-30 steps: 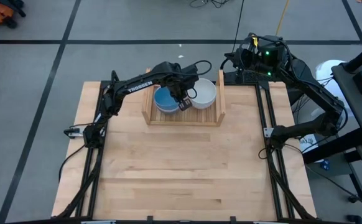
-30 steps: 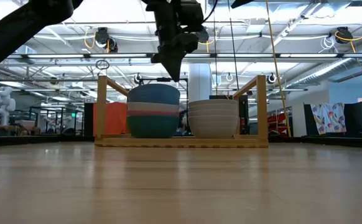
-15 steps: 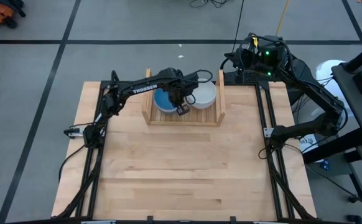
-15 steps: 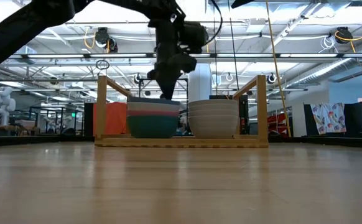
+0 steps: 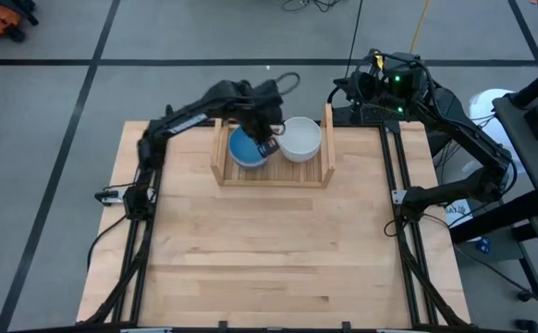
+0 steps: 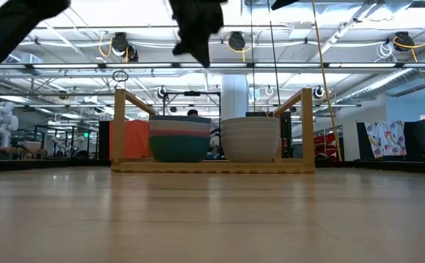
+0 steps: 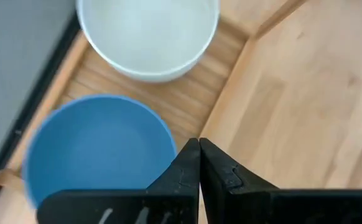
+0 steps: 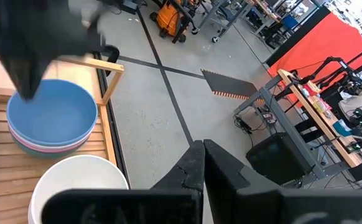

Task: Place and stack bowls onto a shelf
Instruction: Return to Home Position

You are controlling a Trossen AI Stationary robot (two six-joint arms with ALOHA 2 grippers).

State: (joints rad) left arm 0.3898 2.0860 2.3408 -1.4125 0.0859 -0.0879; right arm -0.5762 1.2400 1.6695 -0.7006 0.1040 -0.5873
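Note:
The light-wood shelf (image 5: 271,178) stands at the table's far edge. On its left half sits a stack of coloured bowls (image 6: 180,139): blue on top (image 5: 244,148), pink under it, teal at the bottom. To their right is a stack of white bowls (image 5: 301,139). Both stacks rest on the slatted base. My left gripper (image 5: 269,148) hangs shut high above the blue bowl's right rim (image 7: 162,134) and touches nothing. My right gripper (image 8: 203,146) is shut and waits raised behind the table's far right corner.
The shelf's upright side panels (image 5: 328,139) (image 5: 218,143) flank the two stacks. A strip of slatted base (image 7: 187,93) shows between the stacks. The wide wooden tabletop (image 5: 269,259) stretches from the shelf to the near edge.
My left gripper, shut throughout, dipped onto the blue bowl and then rose well above the shelf. The blue bowl, which sat high on the coloured stack, has sunk down into the pink bowl, so only its rim shows from the side.

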